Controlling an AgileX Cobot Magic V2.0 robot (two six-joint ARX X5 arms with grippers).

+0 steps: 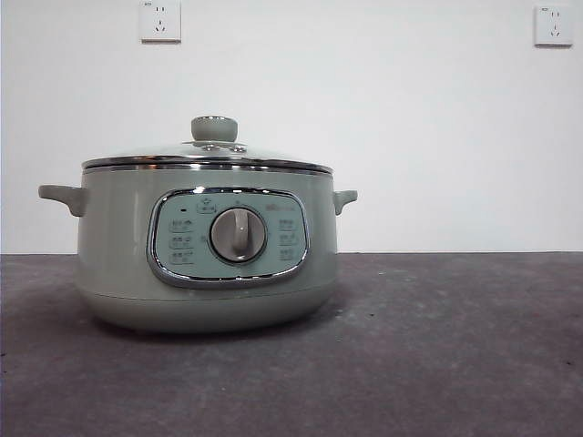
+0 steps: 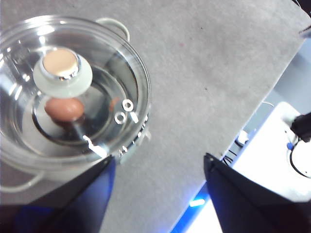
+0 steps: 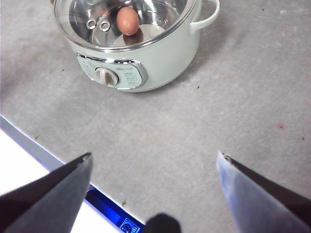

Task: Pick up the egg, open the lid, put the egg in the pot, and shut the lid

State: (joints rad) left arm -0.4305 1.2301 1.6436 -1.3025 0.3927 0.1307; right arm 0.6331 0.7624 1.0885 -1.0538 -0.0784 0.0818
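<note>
The sage-green pot (image 1: 205, 255) stands on the grey table with its control panel and silver dial (image 1: 238, 235) facing the front camera. The glass lid (image 1: 208, 159) sits closed on it, green knob (image 1: 214, 128) on top. The reddish-brown egg (image 3: 128, 21) lies inside the pot, seen through the lid; it also shows in the left wrist view (image 2: 63, 108). My left gripper (image 2: 158, 167) is open and empty, held above the table beside the pot (image 2: 121, 29). My right gripper (image 3: 154, 158) is open and empty, well back from the pot (image 3: 160, 63). Neither arm shows in the front view.
Grey table surface (image 1: 437, 355) spreads around the pot. A white wall with two sockets (image 1: 160, 20) is behind. The table's edge with a white base and blue light (image 3: 109, 206) lies near my right gripper; white equipment (image 2: 286, 145) lies beyond the edge near my left.
</note>
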